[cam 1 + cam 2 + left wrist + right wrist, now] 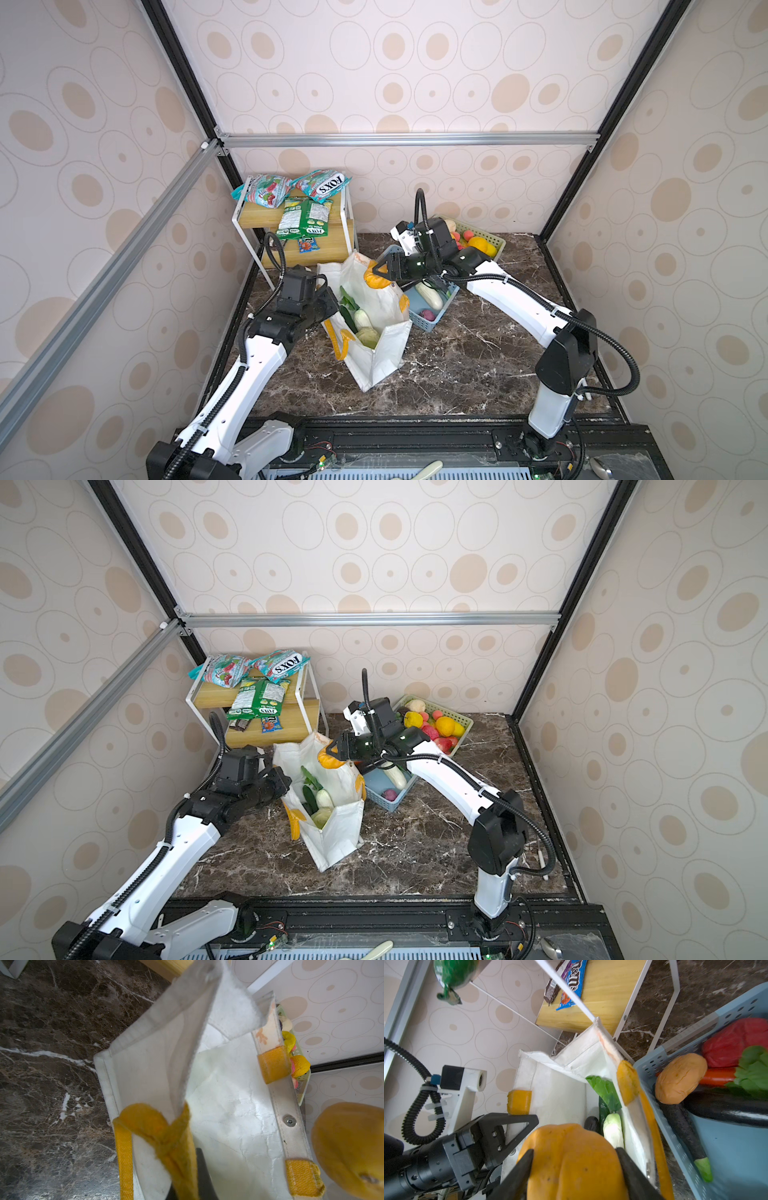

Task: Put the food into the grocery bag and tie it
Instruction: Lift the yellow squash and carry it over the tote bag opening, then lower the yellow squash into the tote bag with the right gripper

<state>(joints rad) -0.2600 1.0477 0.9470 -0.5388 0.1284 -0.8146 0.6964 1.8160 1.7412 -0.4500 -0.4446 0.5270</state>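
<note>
Wrapping the left claw (331, 302), the grocery bag's (234, 1118) handle (164, 1136) hides its fingertips.

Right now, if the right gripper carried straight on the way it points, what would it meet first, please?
Most likely the white inner wall of the grocery bag: the right gripper, shut on an orange toy vegetable, points over the open mouth toward it. Depth is unclear.
</note>
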